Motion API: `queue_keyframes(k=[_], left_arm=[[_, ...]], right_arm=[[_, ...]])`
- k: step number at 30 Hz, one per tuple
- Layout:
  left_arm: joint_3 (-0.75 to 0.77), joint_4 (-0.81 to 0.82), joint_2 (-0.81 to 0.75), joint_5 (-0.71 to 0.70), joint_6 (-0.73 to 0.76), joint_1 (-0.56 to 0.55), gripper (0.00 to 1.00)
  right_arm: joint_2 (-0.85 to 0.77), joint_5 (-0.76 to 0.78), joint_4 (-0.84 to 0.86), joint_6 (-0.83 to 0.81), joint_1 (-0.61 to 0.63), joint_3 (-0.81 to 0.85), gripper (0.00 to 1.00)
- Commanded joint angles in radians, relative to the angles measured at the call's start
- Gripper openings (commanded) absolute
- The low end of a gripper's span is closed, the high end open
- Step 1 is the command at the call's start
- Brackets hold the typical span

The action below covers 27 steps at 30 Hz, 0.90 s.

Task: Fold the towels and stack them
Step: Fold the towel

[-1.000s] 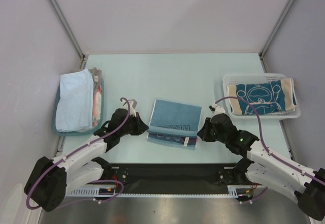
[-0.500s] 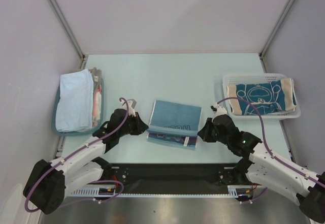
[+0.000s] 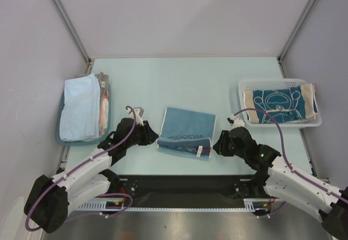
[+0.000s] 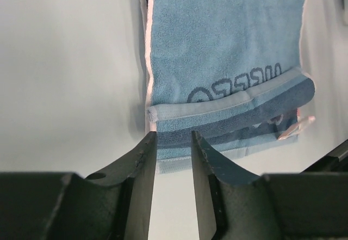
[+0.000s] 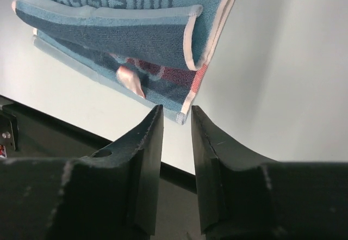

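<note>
The folded blue towel (image 3: 186, 132) lies near the front edge of the table (image 3: 179, 82), long axis left to right, between the left gripper (image 3: 154, 138) and the right gripper (image 3: 215, 146), both equally near, fingers slightly apart and empty.

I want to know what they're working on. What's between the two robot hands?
The folded blue towel lies between the left hand and the right hand, one at each near corner. The top view shows it best.
</note>
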Motion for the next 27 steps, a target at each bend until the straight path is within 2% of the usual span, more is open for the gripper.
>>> queue_keyframes(k=[1,6,14,20,27], left_arm=[[0.021,0.008,-0.008,-0.031,-0.010,0.002,0.37],[0.094,0.070,0.121,-0.030,-0.009,0.000,0.38],[0.205,0.131,0.360,0.001,0.011,-0.026,0.36],[0.203,0.143,0.403,0.010,0.008,-0.053,0.35],[0.197,0.131,0.409,0.028,0.013,-0.069,0.36]], right_arm=[[0.000,0.044,0.015,-0.006,0.004,0.025,0.33],[0.153,0.106,0.095,-0.060,-0.017,0.089,0.39],[0.407,0.023,0.276,-0.107,-0.080,0.143,0.41],[0.461,-0.017,0.330,-0.104,-0.088,0.148,0.42],[0.441,-0.052,0.334,-0.104,-0.088,0.139,0.41]])
